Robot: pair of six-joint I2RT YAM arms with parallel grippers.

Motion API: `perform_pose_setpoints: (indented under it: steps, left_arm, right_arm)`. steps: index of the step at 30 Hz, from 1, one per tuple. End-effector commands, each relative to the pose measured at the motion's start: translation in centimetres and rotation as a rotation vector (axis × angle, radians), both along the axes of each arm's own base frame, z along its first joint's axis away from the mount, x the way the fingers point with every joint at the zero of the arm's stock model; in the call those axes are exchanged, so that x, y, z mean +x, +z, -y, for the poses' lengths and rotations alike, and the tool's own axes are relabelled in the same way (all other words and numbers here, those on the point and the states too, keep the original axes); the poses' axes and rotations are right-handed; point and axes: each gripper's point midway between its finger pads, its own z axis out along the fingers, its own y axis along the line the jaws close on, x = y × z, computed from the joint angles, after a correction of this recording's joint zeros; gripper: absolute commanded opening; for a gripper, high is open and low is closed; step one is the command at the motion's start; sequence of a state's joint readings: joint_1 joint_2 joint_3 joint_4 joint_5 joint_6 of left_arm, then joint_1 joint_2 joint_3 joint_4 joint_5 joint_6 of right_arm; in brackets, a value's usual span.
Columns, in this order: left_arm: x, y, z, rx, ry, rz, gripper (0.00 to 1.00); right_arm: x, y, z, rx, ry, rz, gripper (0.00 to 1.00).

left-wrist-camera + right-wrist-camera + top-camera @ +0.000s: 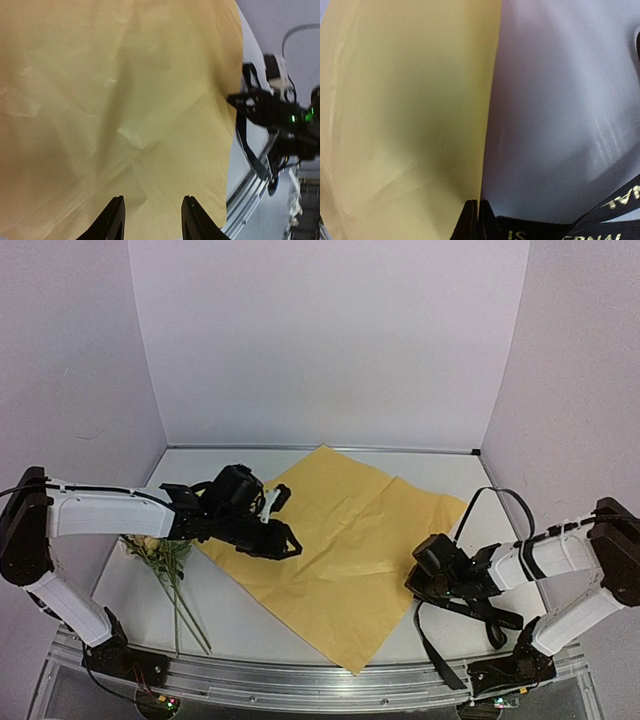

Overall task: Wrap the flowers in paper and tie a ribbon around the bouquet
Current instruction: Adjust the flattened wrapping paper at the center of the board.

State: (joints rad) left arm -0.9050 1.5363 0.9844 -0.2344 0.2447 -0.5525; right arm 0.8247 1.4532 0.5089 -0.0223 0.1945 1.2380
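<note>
Yellow paper (350, 550) lies spread flat and lightly creased on the white worktop (250, 625).

Left gripper (288, 543): released. Its jaws stand apart with nothing between them. The sheet lies directly beneath this gripper and runs on ahead of it. In the wrist view, paper fills the gap between the two fingertips (116, 215). The tips do not touch the sheet.

Right gripper (477, 212): clenched, the two tips pressed together. The paper's right edge runs straight up to these tips, with the sheet on the gripper's left and bare worktop on its right. Whether the edge is pinched between the tips cannot be determined.

Ribbon (560, 232): black with pale lettering. Its lengths lie just beside the shut tips, on the right and below. In the overhead view one strand (437, 642) trails from under this gripper toward the near edge of the worktop.

Flowers (158, 548): off the paper, behind the left gripper and under that arm. The blossoms lie nearest the gripper. The thin green stems run away from it toward the arm's base.
</note>
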Motion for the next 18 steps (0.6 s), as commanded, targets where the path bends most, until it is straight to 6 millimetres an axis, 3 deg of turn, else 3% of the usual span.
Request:
perform_pose_setpoints:
  steps: [1,6,9,11,14,18]
  left_arm:
    - [3.8,0.3,-5.7,0.013,0.360,-0.070,0.40]
    - [5.1,0.3,-11.4,0.087,0.601,-0.078,0.45]
    - [5.0,0.1,-16.0,0.165,0.769,-0.077,0.57]
    - [4.6,0.5,-19.1,0.191,0.888,-0.072,0.62]
    - [2.7,0.3,-23.7,0.273,1.052,-0.090,0.77]
    - [-0.1,-0.6,-27.5,0.323,1.211,-0.131,0.90]
  right_arm:
    - [1.6,0.7,-1.4,-0.023,-0.052,0.091,0.00]
    - [2.8,1.4,-3.5,0.001,-0.020,0.091,0.00]
    - [2.6,1.3,-3.9,0.015,-0.012,0.078,0.03]
    - [2.4,1.4,-4.1,0.027,0.003,0.069,0.10]
    - [1.9,1.8,-4.5,0.042,0.038,0.052,0.34]
    - [0.9,2.4,-4.8,0.059,0.084,0.020,0.59]
